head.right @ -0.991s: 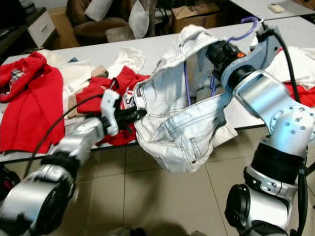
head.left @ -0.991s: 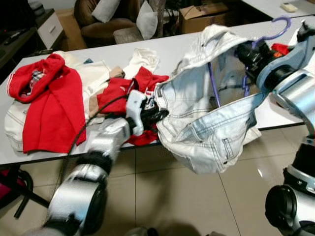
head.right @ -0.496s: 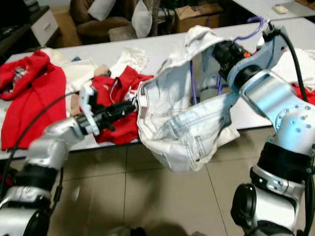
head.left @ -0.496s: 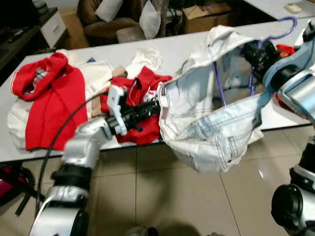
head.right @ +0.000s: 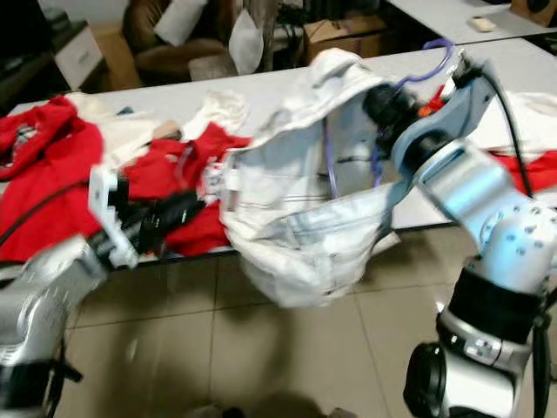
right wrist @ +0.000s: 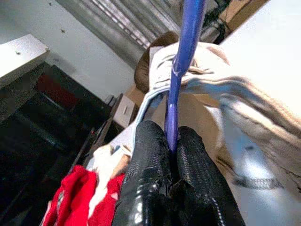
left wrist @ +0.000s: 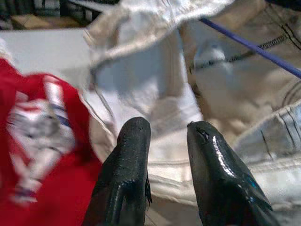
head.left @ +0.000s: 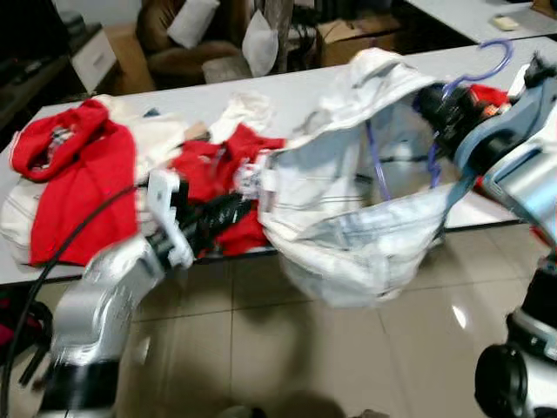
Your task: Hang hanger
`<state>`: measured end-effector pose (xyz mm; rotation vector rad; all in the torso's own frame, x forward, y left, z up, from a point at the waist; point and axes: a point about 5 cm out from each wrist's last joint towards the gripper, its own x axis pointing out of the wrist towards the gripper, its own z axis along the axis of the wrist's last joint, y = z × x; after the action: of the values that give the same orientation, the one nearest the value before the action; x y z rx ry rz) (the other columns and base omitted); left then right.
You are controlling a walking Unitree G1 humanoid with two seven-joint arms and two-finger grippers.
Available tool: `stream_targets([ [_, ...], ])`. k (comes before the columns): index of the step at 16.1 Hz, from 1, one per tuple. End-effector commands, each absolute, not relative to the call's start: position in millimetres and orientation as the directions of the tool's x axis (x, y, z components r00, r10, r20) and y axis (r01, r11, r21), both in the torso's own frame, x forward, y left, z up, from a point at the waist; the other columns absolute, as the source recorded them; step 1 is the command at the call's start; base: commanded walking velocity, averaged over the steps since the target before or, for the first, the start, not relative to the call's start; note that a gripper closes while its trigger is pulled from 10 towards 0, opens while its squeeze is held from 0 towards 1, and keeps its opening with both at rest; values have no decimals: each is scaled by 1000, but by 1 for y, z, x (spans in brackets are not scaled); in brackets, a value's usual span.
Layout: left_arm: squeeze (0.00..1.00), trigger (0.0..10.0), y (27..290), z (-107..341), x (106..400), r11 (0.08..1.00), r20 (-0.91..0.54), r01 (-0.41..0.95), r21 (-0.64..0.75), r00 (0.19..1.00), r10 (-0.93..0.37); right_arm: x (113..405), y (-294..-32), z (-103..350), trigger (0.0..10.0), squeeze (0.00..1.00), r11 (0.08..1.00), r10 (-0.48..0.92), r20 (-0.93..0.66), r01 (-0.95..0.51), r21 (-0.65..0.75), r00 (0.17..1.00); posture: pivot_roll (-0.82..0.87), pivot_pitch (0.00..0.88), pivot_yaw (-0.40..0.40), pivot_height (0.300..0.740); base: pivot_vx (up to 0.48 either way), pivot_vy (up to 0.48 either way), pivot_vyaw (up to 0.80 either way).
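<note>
Fingers of my right gripper (right wrist: 171, 155) pinch the thin purple plastic hanger (right wrist: 184, 61) inside a stiff, pale denim jacket (head.left: 348, 200) above the white table (head.left: 209, 96). My left gripper (left wrist: 167, 141) gapes narrowly beside its stitched hem.

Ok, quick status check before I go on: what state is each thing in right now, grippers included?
Purple hanger: held up, partly inside the jacket.
Pale denim jacket: draped on the hanger, sagging past the table edge.
Right gripper: shut on the hanger.
Left gripper: fingers apart, at the jacket's hem.
Red clothes: lying crumpled on the white table.
</note>
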<state>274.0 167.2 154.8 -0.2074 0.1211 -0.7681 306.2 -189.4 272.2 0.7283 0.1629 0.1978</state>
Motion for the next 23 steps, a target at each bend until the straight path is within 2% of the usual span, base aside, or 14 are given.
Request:
stream_targets([
  [1, 0, 10000, 172, 155, 270, 721, -69, 661, -206, 725, -685, 300, -185, 278, 10000, 0, 735, 259, -57, -158, 660, 964, -102, 0, 130, 740, 0, -480, 0],
  [6, 0, 10000, 174, 146, 253, 730, -121, 641, -238, 726, -677, 293, -177, 276, 10000, 0, 756, 332, -89, -208, 621, 939, -103, 1, 125, 740, 0, -480, 734],
  [11, 0, 10000, 187, 139, 242, 781, -166, 573, -249, 769, -617, 285, -167, 276, 10000, 0, 774, 426, -138, -282, 567, 894, -94, 5, 74, 740, 0, 0, 800],
  [17, 0, 10000, 184, 134, 218, 799, -195, 551, -240, 779, -596, 278, -146, 268, 10000, 0, 744, 549, -196, -368, 558, 813, -55, 11, -1, 740, 0, 0, 800],
  [23, 0, 10000, 190, 141, 210, 818, -225, 543, -188, 787, -574, 275, -131, 260, 10000, 0, 714, 598, -212, -394, 579, 773, -14, 30, 7, 740, 0, 0, 800],
])
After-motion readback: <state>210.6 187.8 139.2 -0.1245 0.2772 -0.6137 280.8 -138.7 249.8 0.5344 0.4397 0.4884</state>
